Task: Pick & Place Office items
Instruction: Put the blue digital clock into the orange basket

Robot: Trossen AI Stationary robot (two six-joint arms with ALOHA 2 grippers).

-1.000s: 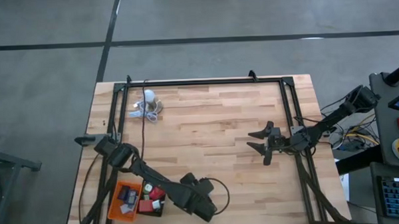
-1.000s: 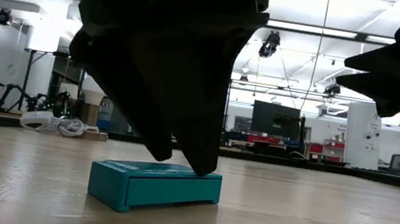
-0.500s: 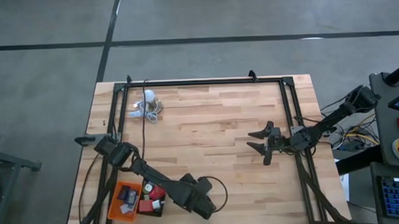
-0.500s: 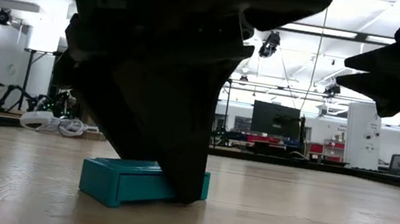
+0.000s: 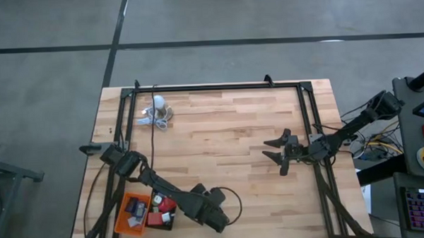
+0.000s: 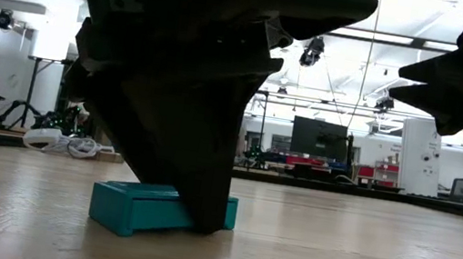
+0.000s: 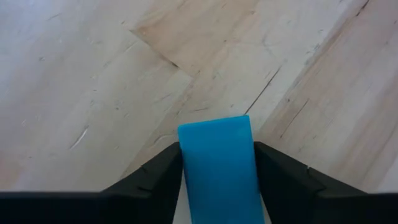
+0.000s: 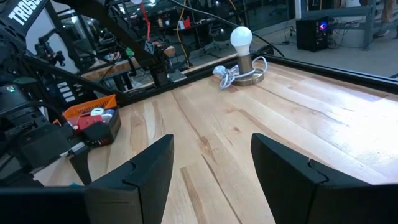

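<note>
One teal block (image 7: 217, 168) between left jaws

Near the surface's (image 5: 233, 125) front edge the left gripper (image 7: 217, 186) stands over a small block (image 7: 219, 165), its fingers (image 7: 155, 177) flanking it. Two trays (image 5: 144, 213) sit just left (pieces inside). The bulb (image 5: 158, 102) lies far back-left; the right gripper (image 5: 273, 151) hangs well right.

Bright overhead striplights, backlit silhouettes, soft shadows
</note>
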